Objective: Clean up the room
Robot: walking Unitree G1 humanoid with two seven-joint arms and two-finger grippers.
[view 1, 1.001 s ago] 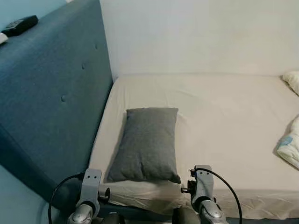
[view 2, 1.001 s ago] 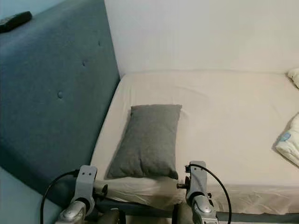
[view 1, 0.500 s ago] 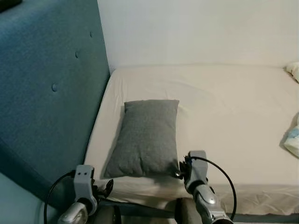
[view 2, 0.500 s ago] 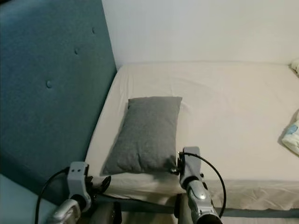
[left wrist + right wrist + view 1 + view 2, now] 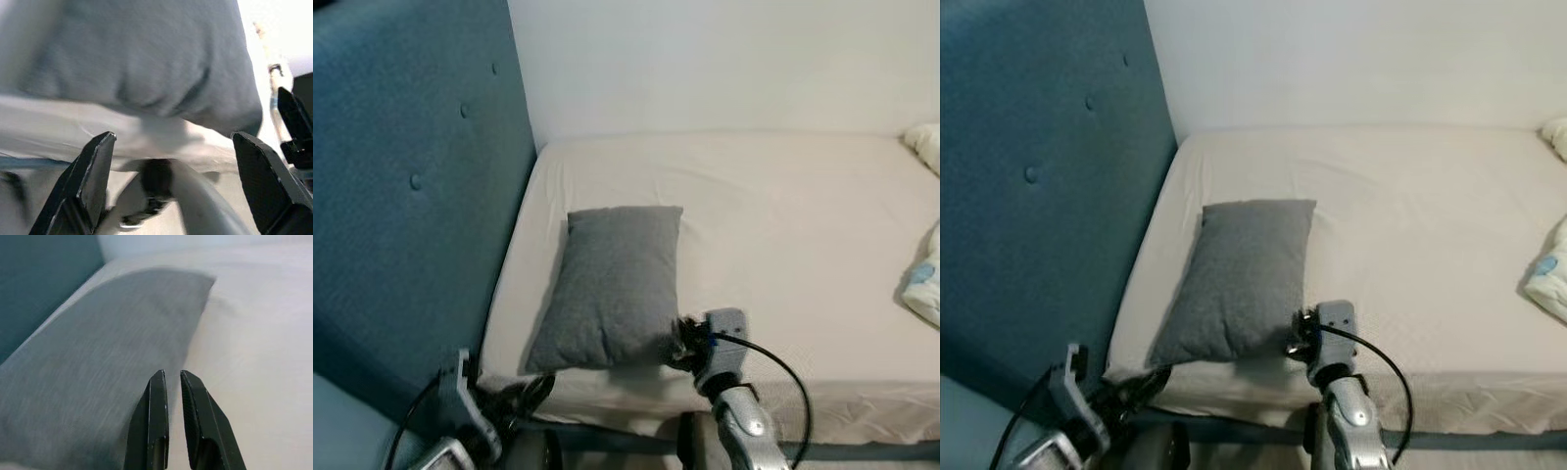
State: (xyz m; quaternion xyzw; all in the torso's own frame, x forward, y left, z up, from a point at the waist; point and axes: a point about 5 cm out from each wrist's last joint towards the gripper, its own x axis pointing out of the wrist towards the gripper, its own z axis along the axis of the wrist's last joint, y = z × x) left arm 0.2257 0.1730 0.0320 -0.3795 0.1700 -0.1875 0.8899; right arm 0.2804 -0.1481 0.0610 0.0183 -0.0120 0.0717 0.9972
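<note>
My right arm (image 5: 741, 421) is a silver, rounded metal limb ending in a grey boxy wrist block, with a black cable (image 5: 783, 377) looping off it. The left arm (image 5: 460, 431) looks the same, grey block and black cable, though it's partly cut off. The left fingers (image 5: 85, 183) are broad, matte black wedges; the right fingers (image 5: 156, 426) are long, slim and black.
</note>
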